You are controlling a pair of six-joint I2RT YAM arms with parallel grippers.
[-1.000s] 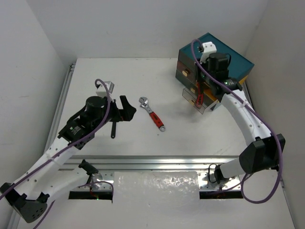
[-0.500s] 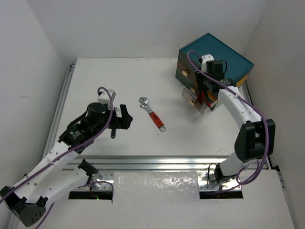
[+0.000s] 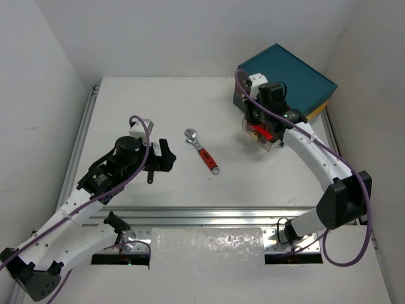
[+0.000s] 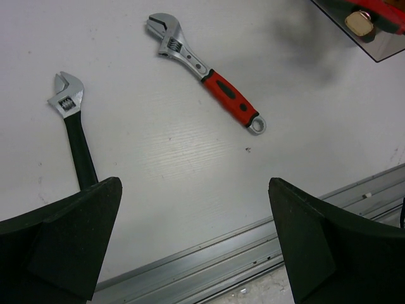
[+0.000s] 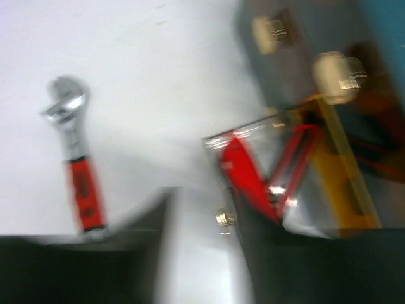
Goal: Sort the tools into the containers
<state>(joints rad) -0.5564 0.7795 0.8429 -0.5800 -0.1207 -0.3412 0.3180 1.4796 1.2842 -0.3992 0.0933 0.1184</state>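
— where's the left gripper (image 3: 161, 155)?
— well above the table (image 3: 177, 107), fingers wide apart and empty. the black wrench (image 4: 71, 130) lies just ahead of one finger, so it's likely lined up for a pick. the red wrench (image 3: 201, 151) lies loose mid-table.
— and the right gripper (image 3: 258, 121)?
— over the pulled-out drawer (image 3: 274, 143) of the chest (image 3: 297, 76). its wrist view is blurred, but the fingers look nearly closed, holding nothing. the red pliers (image 5: 250, 171) lie inside the drawer, and the overhead view half hides them.
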